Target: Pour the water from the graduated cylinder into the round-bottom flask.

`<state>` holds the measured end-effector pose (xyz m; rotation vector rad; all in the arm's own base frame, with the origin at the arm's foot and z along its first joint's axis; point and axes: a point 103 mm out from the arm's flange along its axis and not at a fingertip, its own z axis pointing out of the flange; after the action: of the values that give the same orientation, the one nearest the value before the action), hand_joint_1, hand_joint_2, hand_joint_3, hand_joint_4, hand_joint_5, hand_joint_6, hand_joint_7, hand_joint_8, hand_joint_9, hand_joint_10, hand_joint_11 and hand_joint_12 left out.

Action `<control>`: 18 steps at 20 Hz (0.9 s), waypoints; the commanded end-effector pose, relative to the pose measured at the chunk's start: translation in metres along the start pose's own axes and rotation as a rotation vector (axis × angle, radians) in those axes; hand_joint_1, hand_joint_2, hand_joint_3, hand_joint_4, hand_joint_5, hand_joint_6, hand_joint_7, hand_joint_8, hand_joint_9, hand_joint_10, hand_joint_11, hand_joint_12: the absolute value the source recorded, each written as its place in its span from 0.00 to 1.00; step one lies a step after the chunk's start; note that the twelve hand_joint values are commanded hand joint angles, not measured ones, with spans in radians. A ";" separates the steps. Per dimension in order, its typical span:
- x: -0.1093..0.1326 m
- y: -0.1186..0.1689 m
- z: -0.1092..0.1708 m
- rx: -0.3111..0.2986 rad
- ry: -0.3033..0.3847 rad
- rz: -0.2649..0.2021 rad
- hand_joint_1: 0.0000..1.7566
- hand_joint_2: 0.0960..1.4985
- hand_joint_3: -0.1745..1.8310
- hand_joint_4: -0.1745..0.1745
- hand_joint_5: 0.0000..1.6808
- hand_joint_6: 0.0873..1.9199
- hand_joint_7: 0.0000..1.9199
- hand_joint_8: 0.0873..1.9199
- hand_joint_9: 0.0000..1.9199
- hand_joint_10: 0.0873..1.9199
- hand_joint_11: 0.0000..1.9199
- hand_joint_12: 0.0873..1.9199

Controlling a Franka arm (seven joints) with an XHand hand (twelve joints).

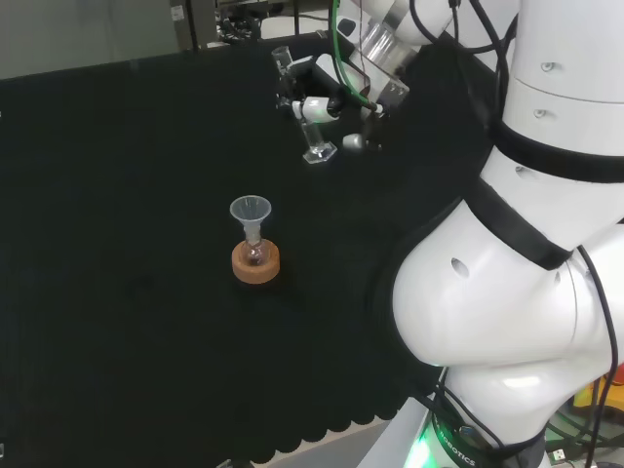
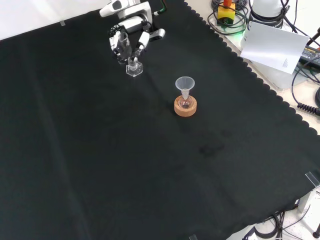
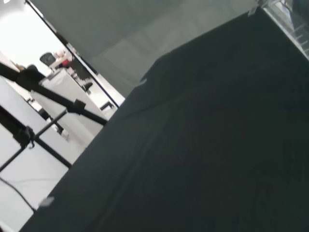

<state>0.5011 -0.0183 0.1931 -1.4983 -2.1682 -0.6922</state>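
Observation:
The clear graduated cylinder point(image 1: 311, 135) is held up over the far side of the black cloth, its hexagonal foot point(image 2: 134, 69) well clear of the cloth. It leans slightly left in the head view. The hand point(image 1: 330, 96) reaches it from the right, with its fingers point(image 2: 143, 40) curled round the tube. How much water the cylinder holds is not visible. The small round-bottom flask point(image 1: 254, 253) sits on a cork ring point(image 2: 185, 107) with a clear funnel point(image 2: 185, 83) in its neck, nearer the middle of the cloth. The wrist view catches a bit of the cylinder point(image 3: 290, 20).
The arm's white links point(image 1: 526, 244) stand at the right of the head view. In the front view, papers and cables point(image 2: 275, 45) lie beyond the cloth's scalloped edge at the top right. Open cloth point(image 2: 150, 165) surrounds the flask.

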 end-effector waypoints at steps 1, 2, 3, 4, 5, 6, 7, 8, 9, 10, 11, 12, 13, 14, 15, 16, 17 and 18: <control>0.008 -0.041 -0.004 0.070 -0.039 0.017 0.64 0.74 0.06 0.19 0.60 0.50 0.67 0.11 0.76 0.00 0.72 0.32; 0.008 -0.045 -0.004 0.078 -0.039 0.018 0.64 0.74 0.06 0.19 0.60 0.50 0.67 0.11 0.76 0.00 0.72 0.32; 0.009 -0.052 -0.004 0.093 -0.045 0.018 0.64 0.74 0.06 0.20 0.60 0.50 0.67 0.11 0.76 0.00 0.72 0.32; 0.009 -0.059 -0.004 0.105 -0.054 0.019 0.64 0.74 0.06 0.20 0.60 0.50 0.67 0.11 0.76 0.00 0.72 0.32; 0.010 -0.067 -0.005 0.116 -0.062 0.020 0.64 0.74 0.06 0.20 0.60 0.50 0.67 0.11 0.76 0.00 0.72 0.32; 0.011 -0.076 -0.005 0.128 -0.074 0.024 0.64 0.74 0.06 0.20 0.60 0.50 0.67 0.11 0.76 0.00 0.72 0.32; 0.012 -0.084 -0.007 0.136 -0.079 0.029 0.64 0.74 0.06 0.20 0.60 0.50 0.67 0.11 0.76 0.00 0.72 0.32; 0.012 -0.091 -0.008 0.154 -0.094 0.032 0.64 0.74 0.06 0.20 0.60 0.50 0.67 0.11 0.76 0.00 0.72 0.32; 0.012 -0.097 -0.009 0.170 -0.106 0.035 0.64 0.74 0.06 0.20 0.60 0.50 0.67 0.11 0.76 0.00 0.72 0.32; 0.011 -0.102 -0.011 0.186 -0.112 0.036 0.64 0.74 0.06 0.20 0.60 0.50 0.67 0.11 0.76 0.00 0.72 0.32; 0.009 -0.107 -0.012 0.205 -0.120 0.032 0.64 0.74 0.06 0.20 0.60 0.50 0.67 0.11 0.76 0.00 0.72 0.32; 0.009 -0.113 -0.012 0.221 -0.127 0.028 0.64 0.74 0.06 0.20 0.60 0.50 0.67 0.11 0.76 0.00 0.72 0.32; 0.008 -0.117 -0.011 0.238 -0.127 0.025 0.64 0.74 0.06 0.20 0.60 0.50 0.67 0.11 0.76 0.00 0.72 0.32; 0.008 -0.121 -0.010 0.267 -0.133 0.014 0.64 0.74 0.06 0.20 0.60 0.50 0.67 0.11 0.76 0.00 0.72 0.32; 0.007 -0.124 -0.009 0.300 -0.158 0.007 0.64 0.74 0.06 0.20 0.60 0.49 0.67 0.11 0.76 0.00 0.72 0.32; 0.007 -0.126 -0.008 0.333 -0.175 0.003 0.64 0.74 0.06 0.20 0.60 0.49 0.67 0.11 0.76 0.00 0.72 0.32; 0.006 -0.128 -0.006 0.355 -0.187 0.000 0.64 0.74 0.06 0.20 0.60 0.49 0.67 0.11 0.76 0.00 0.72 0.32; 0.006 -0.130 -0.004 0.373 -0.203 -0.005 0.64 0.74 0.06 0.20 0.60 0.49 0.67 0.11 0.76 0.00 0.72 0.32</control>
<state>0.4081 -0.0471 0.1871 -1.4884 -2.2080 -0.4065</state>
